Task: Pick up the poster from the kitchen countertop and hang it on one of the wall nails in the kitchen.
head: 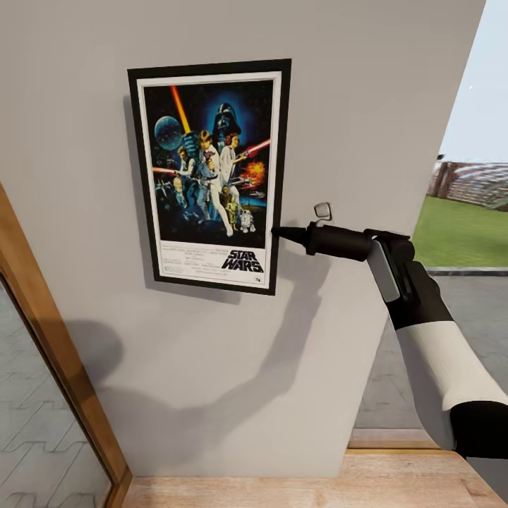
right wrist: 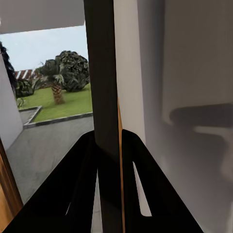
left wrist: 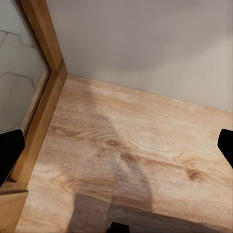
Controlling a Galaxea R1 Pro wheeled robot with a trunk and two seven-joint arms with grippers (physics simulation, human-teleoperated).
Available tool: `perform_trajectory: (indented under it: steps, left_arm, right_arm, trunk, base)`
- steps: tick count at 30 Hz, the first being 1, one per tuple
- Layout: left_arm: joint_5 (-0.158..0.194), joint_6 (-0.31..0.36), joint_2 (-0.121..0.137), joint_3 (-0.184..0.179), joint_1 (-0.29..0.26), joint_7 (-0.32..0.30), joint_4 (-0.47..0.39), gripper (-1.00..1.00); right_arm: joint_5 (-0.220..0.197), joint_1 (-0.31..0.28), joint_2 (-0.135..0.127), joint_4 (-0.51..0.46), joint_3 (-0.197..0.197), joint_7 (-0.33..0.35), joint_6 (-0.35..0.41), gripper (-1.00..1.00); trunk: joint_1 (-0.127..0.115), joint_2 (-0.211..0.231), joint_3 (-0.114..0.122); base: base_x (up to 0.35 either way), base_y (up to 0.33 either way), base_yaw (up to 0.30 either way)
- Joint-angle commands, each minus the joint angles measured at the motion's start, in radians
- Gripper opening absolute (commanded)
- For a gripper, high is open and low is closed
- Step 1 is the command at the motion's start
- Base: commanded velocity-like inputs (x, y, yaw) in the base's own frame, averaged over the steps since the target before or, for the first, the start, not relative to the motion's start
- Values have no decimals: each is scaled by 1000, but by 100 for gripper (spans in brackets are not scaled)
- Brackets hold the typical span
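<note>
Smooth pale grey wall (head: pixel 367 106) lies flat behind the flat rectangular poster (head: pixel 212 173), whose black border edge is pinched in the right claw (head: pixel 282 233). Left claw (left wrist: pixel 116 145) spread wide over grainy wooden floor (left wrist: pixel 136 155).

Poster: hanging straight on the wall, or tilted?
Slightly tilted: the poster stands off the wall, bottom swung toward the right gripper, which pinches its right edge.

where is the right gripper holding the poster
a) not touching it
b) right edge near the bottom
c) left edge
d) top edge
b: in the head view the right gripper meets the poster on its right border just above the title, and the right wrist view shows its fingers closed on either side of the dark frame edge.
</note>
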Motion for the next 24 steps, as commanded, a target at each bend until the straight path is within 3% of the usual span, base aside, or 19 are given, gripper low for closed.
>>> perform_trajectory:
  steps: [1, 24]
  left_arm:
    - [-1, -1, -1, 3, 0, -7, -1, 100]
    - [-1, -1, -1, 3, 0, -7, 0, 100]
  right_arm:
    - [-9, -1, -1, 0, 2, 1, 9, -100]
    - [-9, 1, -1, 1, 2, 1, 9, -100]
  trunk:
    - [1, -2, -1]
    - [1, -2, -1]
  base:
    - [0, 0, 0]
    - [25, 0, 0]
